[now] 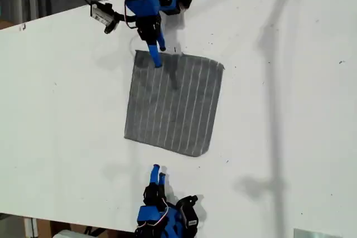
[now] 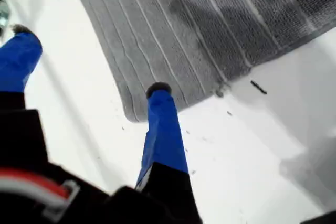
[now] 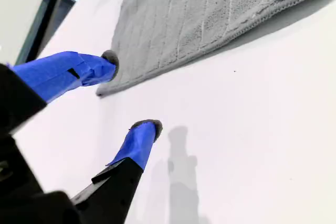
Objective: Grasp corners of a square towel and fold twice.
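The grey striped towel (image 1: 173, 104) lies flat and unfolded on the white table (image 1: 290, 115). My first gripper (image 1: 159, 54) is open at the towel's top-left corner (image 1: 139, 54) in the exterior view. In the first wrist view one fingertip (image 2: 158, 89) hangs over the towel (image 2: 210, 24) just inside that corner (image 2: 131, 113), and the other finger stands off the cloth. My second gripper (image 1: 159, 171) is open and empty on bare table, a little short of the towel's lower edge in the exterior view. In the second wrist view a towel (image 3: 199, 14) corner (image 3: 103, 91) lies by my second gripper (image 3: 130, 93).
A black cable with a small connector block (image 1: 104, 15) lies beside the first arm's base, near the table's top edge in the exterior view. The second arm's base (image 1: 167, 218) sits at the table's lower edge. Long shadows cross the exterior view's right.
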Motion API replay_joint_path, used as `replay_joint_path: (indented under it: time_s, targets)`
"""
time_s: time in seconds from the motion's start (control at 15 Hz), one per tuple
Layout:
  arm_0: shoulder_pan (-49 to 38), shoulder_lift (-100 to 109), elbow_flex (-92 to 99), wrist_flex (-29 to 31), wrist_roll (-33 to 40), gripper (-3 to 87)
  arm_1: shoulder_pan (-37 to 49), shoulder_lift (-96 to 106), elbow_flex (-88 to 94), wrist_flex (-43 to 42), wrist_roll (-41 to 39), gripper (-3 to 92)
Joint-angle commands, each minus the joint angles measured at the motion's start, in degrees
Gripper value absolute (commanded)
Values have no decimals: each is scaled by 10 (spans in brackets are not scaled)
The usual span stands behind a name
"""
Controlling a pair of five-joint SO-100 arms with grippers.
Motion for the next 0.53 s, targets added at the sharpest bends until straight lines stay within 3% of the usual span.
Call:
replay_joint_path:
  time_s: [0.0, 0.2, 0.47]
  targets:
    - [11, 2, 2, 3, -11, 220, -114, -275, -59, -13, 96, 415]
    - [7, 2, 3, -1, -9, 214, -245, -371, -77, -85, 200, 412]
    - [10, 2, 3, -3, -3, 213, -236, -574, -292, -79, 138, 424]
